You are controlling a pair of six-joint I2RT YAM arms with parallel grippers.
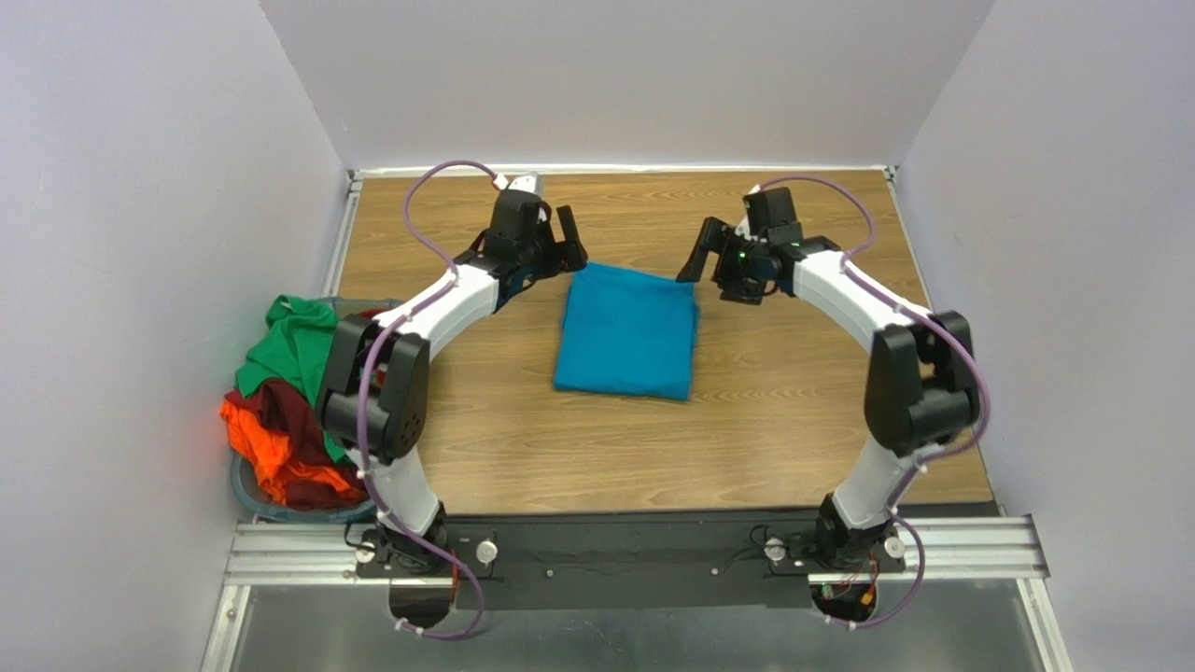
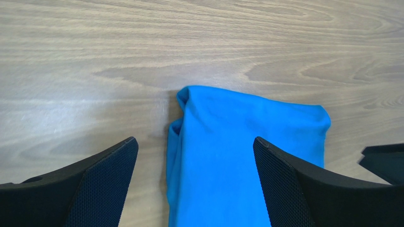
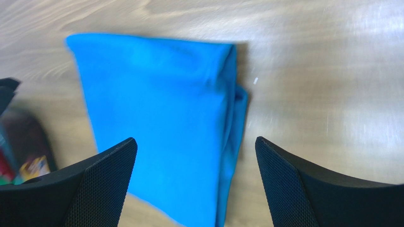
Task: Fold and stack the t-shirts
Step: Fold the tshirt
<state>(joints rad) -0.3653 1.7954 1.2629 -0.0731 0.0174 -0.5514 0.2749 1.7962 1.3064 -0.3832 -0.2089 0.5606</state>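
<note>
A teal-blue t-shirt (image 1: 627,333) lies folded into a neat rectangle in the middle of the wooden table. My left gripper (image 1: 564,241) hovers open just off its far left corner; in the left wrist view the folded cloth (image 2: 237,151) lies below the spread jaws, untouched. My right gripper (image 1: 709,252) is open above the far right corner, and the right wrist view shows the shirt (image 3: 161,118) flat beneath it. Green (image 1: 288,343), dark red (image 1: 298,413) and bright orange (image 1: 274,455) t-shirts are heaped in the basket at the left.
The grey-blue round basket (image 1: 253,493) stands at the table's left edge beside the left arm's elbow. Grey walls close in the table on the left, back and right. A metal rail (image 1: 631,549) carrying the arm bases runs along the near edge.
</note>
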